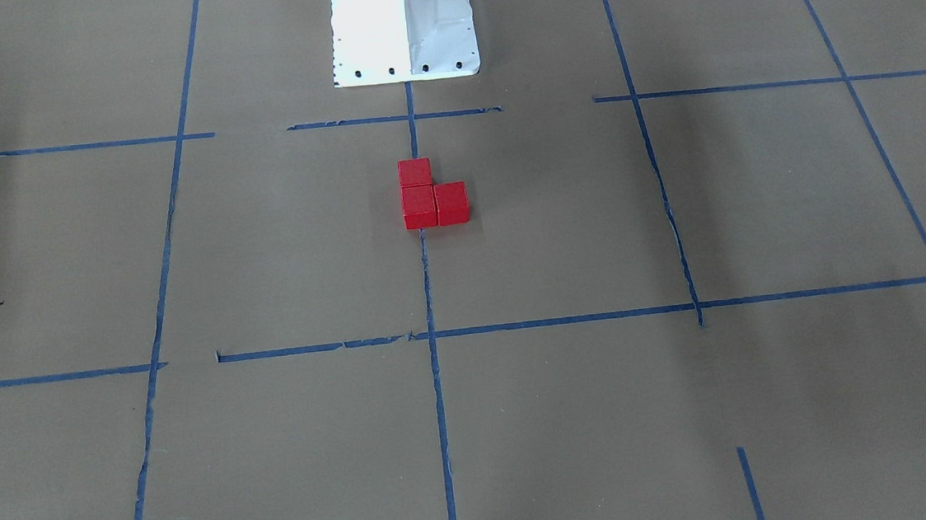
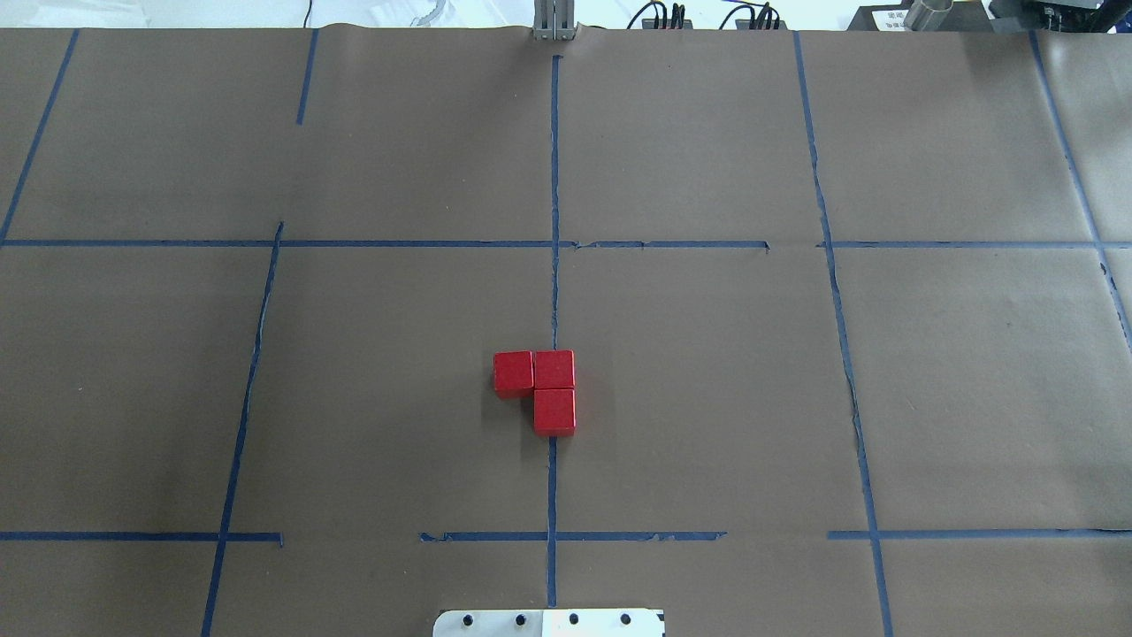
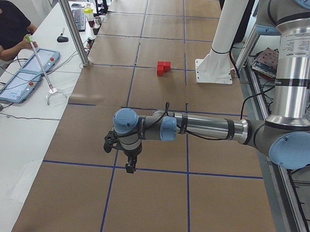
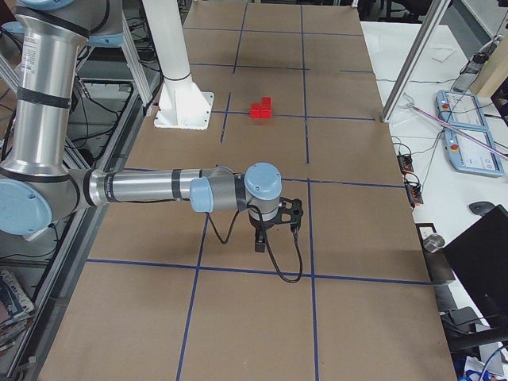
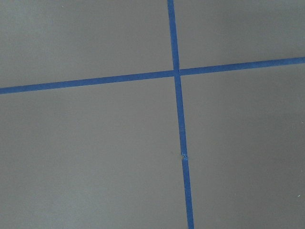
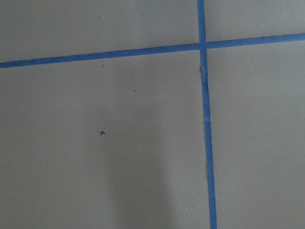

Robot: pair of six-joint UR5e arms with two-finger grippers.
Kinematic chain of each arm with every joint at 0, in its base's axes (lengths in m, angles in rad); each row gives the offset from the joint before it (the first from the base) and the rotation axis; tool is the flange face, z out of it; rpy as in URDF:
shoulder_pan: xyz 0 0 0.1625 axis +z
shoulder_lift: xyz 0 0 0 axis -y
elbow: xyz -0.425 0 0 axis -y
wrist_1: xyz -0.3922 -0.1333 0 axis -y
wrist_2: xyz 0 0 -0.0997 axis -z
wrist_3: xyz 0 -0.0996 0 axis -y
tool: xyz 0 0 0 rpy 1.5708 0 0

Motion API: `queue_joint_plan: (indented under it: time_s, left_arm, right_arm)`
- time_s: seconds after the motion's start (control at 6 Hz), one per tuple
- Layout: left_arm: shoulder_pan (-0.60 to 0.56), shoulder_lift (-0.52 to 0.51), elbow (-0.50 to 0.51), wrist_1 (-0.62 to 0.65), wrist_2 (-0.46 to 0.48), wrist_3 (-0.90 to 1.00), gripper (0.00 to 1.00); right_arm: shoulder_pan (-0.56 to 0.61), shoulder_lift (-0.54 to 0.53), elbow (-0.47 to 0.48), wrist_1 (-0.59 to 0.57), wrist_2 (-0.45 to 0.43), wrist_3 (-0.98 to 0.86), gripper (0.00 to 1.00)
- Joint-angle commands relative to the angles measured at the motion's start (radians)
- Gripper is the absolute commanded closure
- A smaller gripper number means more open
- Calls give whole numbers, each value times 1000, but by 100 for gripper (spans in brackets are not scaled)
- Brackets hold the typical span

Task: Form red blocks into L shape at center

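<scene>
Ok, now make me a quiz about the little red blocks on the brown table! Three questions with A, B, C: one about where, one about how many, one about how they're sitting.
1. Where are the small bright red cubes?
A. On a white desk at the side
B. On the long middle blue tape line of the brown paper table
C. On top of the robot's base

2. How many red cubes are there?
A. Two
B. Three
C. Five

3. How do they sit?
A. Stacked in a tower
B. Scattered far apart
C. Flat and touching, in an L shape

Answers:
1 B: two cubes cover the tape line, and the third sits right beside them.
2 B: the overhead view shows three red tops.
3 C: each cube touches its neighbour, they turn one corner, and none lies on another.
</scene>
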Motion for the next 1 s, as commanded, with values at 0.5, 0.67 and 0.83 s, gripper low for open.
queue_joint_plan:
  time_s: [0.5, 0.67, 0.83]
  left_arm:
    - [1, -9, 10, 0, 0, -5, 0]
    - [1, -6, 7, 0, -5, -3, 0]
    - [1, -8, 6, -2, -7, -5, 0]
  right_arm:
    - [-1, -18, -4, -3, -34, -104, 0]
    - [-1, -12, -6, -23, -34, -101, 0]
    - [1, -7, -3, -46, -33, -102, 0]
